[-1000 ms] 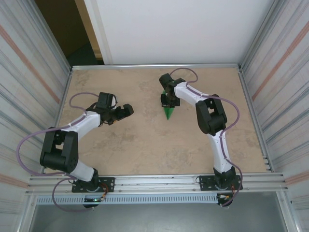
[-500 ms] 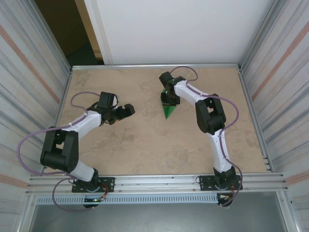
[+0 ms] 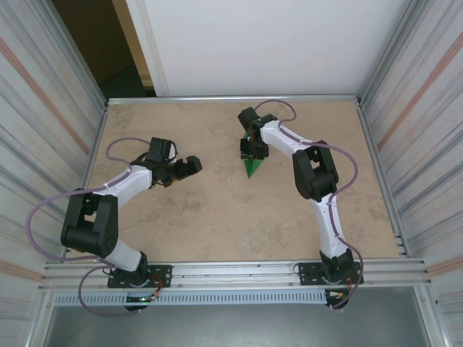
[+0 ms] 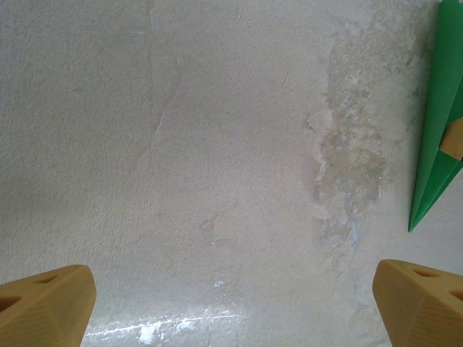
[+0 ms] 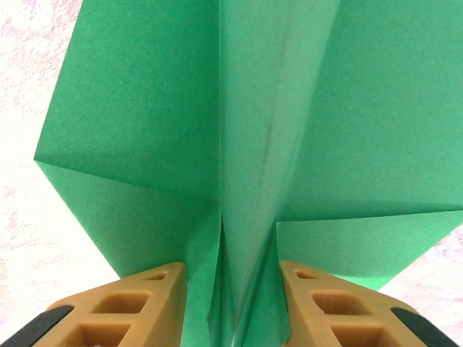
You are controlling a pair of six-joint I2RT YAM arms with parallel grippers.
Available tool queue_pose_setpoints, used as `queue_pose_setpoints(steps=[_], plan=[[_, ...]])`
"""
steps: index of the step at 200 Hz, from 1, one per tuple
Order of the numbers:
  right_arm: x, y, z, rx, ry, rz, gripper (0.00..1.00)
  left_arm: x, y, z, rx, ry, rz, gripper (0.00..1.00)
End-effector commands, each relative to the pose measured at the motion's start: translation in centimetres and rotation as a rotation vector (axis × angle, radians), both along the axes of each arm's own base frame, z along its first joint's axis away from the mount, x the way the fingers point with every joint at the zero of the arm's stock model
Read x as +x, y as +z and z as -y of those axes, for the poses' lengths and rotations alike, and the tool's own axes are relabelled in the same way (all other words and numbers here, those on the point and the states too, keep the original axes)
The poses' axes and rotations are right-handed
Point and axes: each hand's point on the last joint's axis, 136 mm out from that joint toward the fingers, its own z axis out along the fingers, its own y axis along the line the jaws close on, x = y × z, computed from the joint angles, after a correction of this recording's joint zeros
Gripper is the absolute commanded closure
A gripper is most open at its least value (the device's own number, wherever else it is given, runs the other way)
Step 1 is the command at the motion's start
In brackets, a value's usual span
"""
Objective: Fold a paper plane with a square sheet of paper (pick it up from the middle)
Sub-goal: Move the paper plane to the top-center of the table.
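Note:
The square sheet of paper is now a bright green paper plane (image 3: 252, 168), a narrow dart lying on the table with its nose toward the near side. My right gripper (image 3: 251, 152) stands over its middle. In the right wrist view the plane (image 5: 217, 123) spreads its wings, and its upright centre fold rises between the right gripper (image 5: 231, 307) fingers (image 5: 155, 307), which stand apart from the fold, open. My left gripper (image 3: 192, 165) hovers wide open left of the plane with bare table between its fingertips (image 4: 51, 303). The plane's nose (image 4: 438, 144) shows at that view's right edge.
Beige table (image 3: 217, 217) with a worn, blotchy patch (image 4: 347, 166) near the plane. Striped walls close in the left and right sides, and a rail (image 3: 231, 271) runs along the near edge. There is room in the table's near half.
The right gripper's jaws have spread away from the plane's centre fold. The plane rests on the table where it was. The left arm has barely moved.

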Motion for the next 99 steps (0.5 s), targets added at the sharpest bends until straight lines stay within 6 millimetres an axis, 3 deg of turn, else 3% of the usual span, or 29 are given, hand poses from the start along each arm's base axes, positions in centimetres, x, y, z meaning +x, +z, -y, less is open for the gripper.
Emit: queue_pose_setpoints(steps=[1,99], plan=[[-0.6,-0.6,-0.1,-0.005,-0.009,-0.028,0.62,0.0,0.0,0.4,-0.002,-0.017,-0.009,0.01],[-1.5,-3.4,0.4,-0.103,0.036,-0.076,0.56,-0.1,-0.3,0.5,-0.007,-0.019,-0.019,0.01]])
